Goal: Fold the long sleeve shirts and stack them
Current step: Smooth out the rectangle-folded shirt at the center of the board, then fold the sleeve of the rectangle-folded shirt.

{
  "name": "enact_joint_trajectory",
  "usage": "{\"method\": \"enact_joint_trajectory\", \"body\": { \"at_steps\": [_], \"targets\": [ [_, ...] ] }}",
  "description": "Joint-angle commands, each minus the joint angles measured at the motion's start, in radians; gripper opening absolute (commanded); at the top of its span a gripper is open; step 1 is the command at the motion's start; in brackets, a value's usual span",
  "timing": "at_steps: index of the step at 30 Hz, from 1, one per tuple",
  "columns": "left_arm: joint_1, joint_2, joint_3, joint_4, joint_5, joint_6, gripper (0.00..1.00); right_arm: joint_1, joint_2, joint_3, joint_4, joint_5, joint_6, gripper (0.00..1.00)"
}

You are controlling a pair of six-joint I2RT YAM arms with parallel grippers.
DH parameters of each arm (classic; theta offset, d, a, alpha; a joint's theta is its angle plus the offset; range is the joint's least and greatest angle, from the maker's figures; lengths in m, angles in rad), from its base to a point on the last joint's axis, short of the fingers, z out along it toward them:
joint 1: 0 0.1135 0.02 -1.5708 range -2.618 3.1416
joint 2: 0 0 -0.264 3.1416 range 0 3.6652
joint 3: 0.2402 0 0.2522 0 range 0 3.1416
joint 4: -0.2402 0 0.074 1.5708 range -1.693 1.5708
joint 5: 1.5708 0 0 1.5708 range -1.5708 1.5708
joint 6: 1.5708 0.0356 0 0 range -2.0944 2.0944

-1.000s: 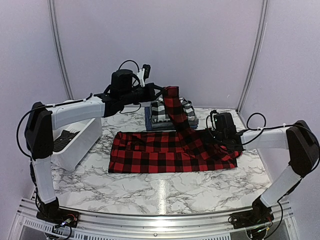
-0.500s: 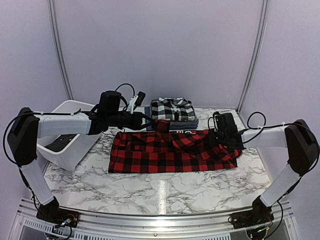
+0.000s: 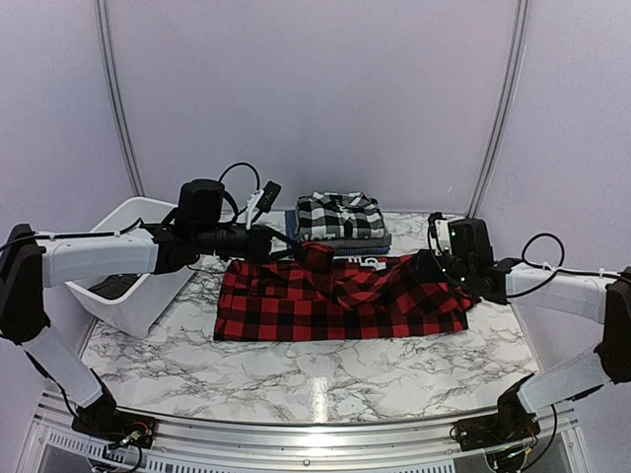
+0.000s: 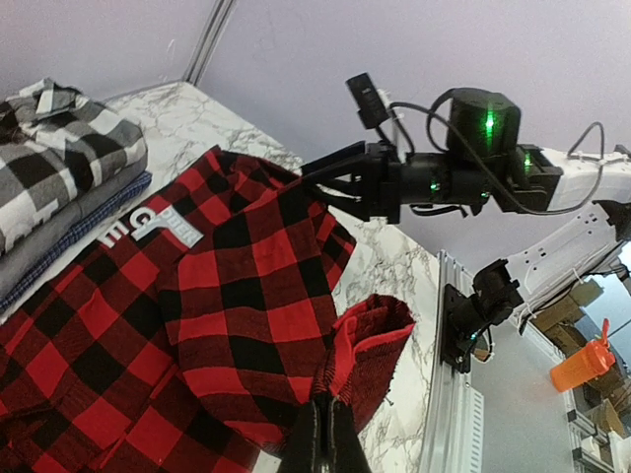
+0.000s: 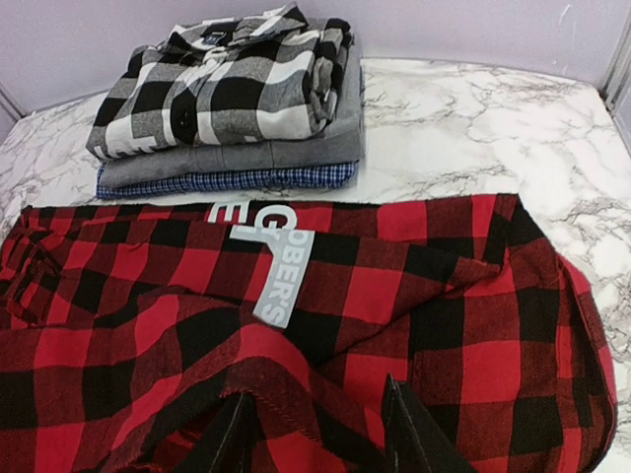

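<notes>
The left gripper [image 4: 323, 439] is clenched on the sleeve cuff [image 4: 370, 330] of the red-and-black shirt [image 3: 296, 305], held low over the body, seemingly to be laid across as a fold. The right gripper [image 5: 315, 394] is parted over the shirt's shoulder nearer the right edge of the table [image 3: 325, 379], gripping nothing. The shirt is spread mid-table, just before the stack of folded shirts [image 5: 232, 108] at the far edge.

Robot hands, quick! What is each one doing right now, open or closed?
Left hand: closed, pinching a cuff of the red-and-black shirt.
Right hand: open over the same shirt, holding nothing.

Spread shirt [image 3: 340, 301] before stack [image 3: 340, 219]; tub [image 3: 148, 301] left.
</notes>
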Motion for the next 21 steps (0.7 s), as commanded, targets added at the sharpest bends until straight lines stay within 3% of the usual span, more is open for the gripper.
{"method": "enact_joint_trajectory", "body": {
  "at_steps": [1,8,16,21],
  "targets": [
    [0.01,0.039,-0.007,-0.156,-0.085,0.111,0.0,-0.01,-0.048,-0.053,-0.037,-0.059,0.053,0.41],
    [0.018,0.061,0.007,-0.186,-0.214,0.18,0.0,-0.009,-0.026,-0.084,-0.053,-0.06,0.095,0.41],
    [0.045,0.076,-0.005,-0.2,-0.213,0.198,0.01,-0.003,0.031,-0.075,-0.05,-0.152,0.115,0.42],
    [0.051,0.041,-0.091,-0.17,-0.432,0.18,0.28,0.017,0.067,-0.068,-0.022,-0.177,0.121,0.43]
  ]
}}
